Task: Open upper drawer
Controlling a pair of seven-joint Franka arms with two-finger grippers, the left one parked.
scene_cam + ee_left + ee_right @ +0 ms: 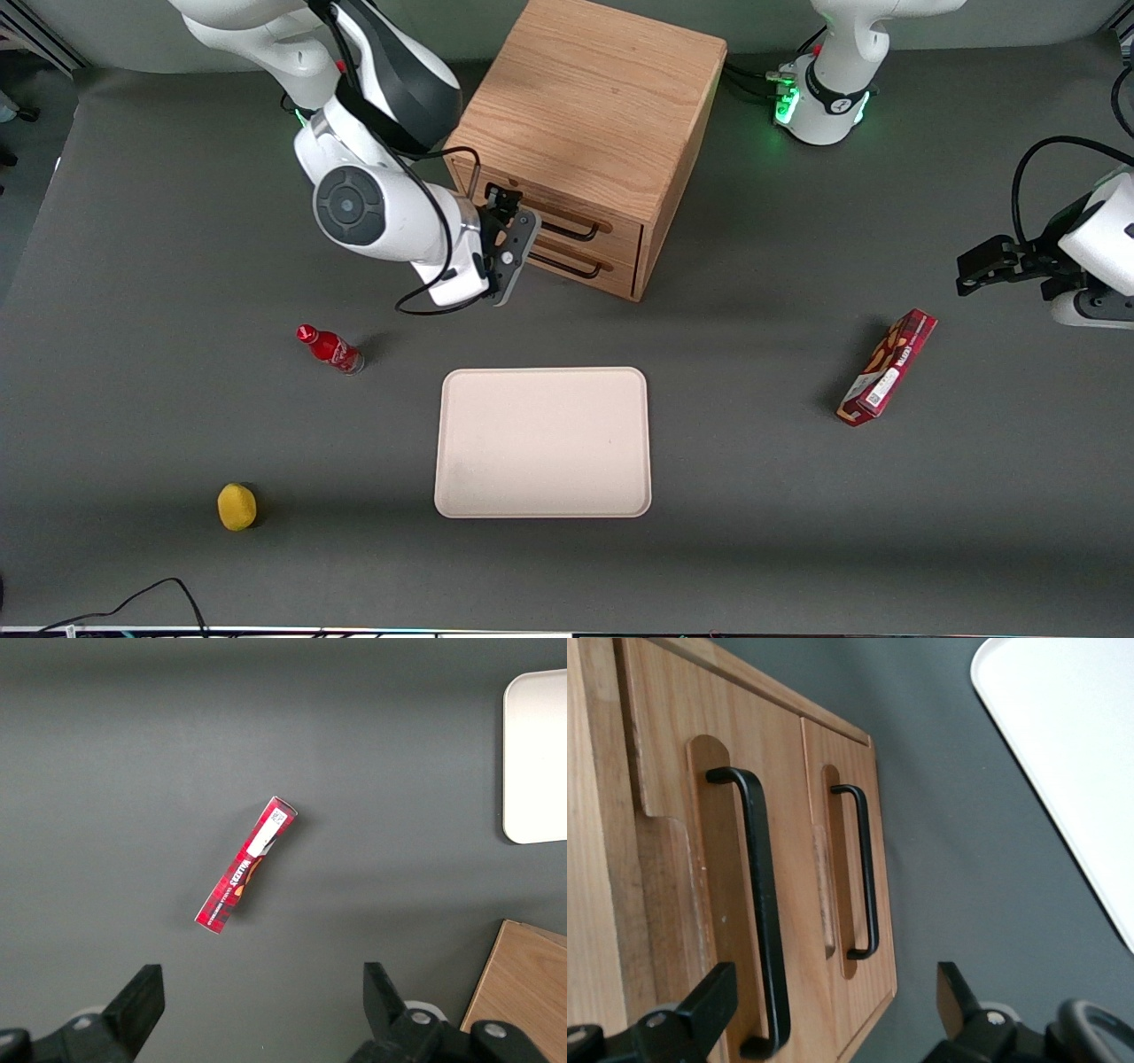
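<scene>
On the gray tabletop (133, 266), a yellow fruit (236, 507) lies nearest the front camera at the working arm's end. A small red bottle (330, 348) lies between it and the arm. The hand (507, 237) is open and hangs just in front of the cabinet (589, 115), at the upper drawer (744, 904), its fingers apart and not touching the black handle (764, 912). A pale tray (542, 441) is nearer the camera. A red box (888, 367) lies toward the parked arm's end.
</scene>
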